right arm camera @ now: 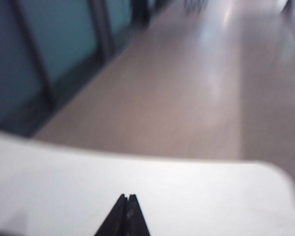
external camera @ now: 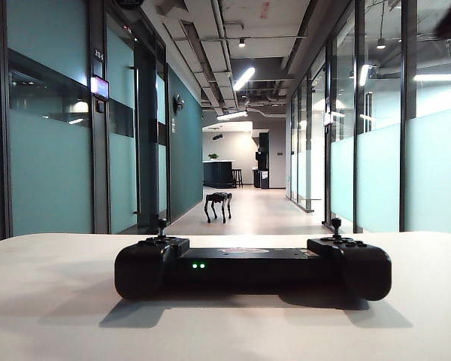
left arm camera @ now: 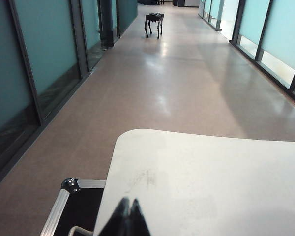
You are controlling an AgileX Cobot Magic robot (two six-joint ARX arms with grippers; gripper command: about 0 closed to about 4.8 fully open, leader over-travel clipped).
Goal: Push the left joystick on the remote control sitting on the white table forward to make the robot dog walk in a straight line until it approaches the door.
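On the white surface (external camera: 52,301) the remote control (external camera: 252,265) lay with its long axis running left to right, its left joystick (external camera: 161,225) standing upright with no arm near it, and the robot dog (external camera: 218,205) stood well down the corridor, apparently facing away, so the walk looked partly made at most. The left gripper (left arm camera: 127,209) hung over the surface's left edge, jaws pressed together. The right gripper (right arm camera: 126,205), blurred, hovered over bare surface, jaws likewise pressed together, holding nothing.
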